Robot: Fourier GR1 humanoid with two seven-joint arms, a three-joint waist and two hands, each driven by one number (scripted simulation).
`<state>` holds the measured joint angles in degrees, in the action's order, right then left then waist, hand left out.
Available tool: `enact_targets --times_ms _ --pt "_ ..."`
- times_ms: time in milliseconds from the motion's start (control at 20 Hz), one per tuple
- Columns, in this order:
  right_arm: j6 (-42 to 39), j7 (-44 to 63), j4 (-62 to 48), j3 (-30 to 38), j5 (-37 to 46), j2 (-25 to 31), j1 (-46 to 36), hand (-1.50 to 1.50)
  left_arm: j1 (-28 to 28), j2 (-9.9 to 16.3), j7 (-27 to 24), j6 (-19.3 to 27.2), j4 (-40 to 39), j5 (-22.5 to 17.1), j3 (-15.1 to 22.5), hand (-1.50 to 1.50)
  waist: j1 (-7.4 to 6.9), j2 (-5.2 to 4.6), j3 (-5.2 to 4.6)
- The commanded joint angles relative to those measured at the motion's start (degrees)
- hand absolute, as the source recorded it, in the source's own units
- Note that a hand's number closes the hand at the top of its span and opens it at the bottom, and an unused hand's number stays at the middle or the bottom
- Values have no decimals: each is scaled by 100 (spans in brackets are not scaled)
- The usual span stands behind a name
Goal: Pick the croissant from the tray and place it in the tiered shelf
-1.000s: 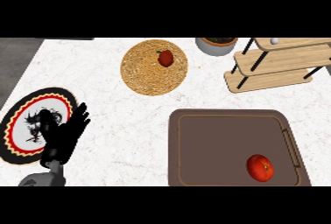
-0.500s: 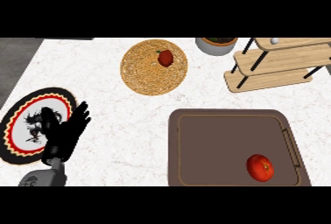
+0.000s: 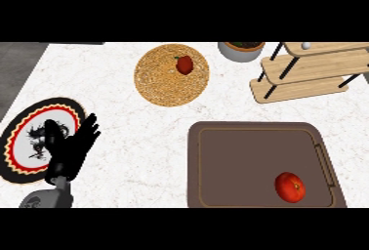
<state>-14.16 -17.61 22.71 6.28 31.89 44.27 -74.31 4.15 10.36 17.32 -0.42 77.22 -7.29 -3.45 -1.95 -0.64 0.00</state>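
Head view: a red, round item (image 3: pixel 290 186), no evident croissant, lies near the tray's (image 3: pixel 216 146) lower right corner. The left hand (image 3: pixel 71 149) rests open and empty at the counter's (image 3: pixel 122 122) left edge; the right is unseen. Risk, I judge: it could roll off the tiered shelf (image 3: pixel 310 73) when released.

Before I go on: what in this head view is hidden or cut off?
- Right hand: not in view.
- Left hand: covers part of the patterned plate.
- Tiered shelf: cut off by the right edge.
- Pot: top cut off.
- Red item on the tray: no croissant shape discernible.
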Motion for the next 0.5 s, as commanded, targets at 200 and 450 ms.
enact_targets --times_ms 200,450 --pt "136 474 -612 974 -771 25 -286 -150 109 -177 54 147 25 151 149 0 25 -3 4" --pt "-180 696 -812 1494 -1305 54 -488 -150 32 55 69 -110 58 -49 -54 0 21 13 3"
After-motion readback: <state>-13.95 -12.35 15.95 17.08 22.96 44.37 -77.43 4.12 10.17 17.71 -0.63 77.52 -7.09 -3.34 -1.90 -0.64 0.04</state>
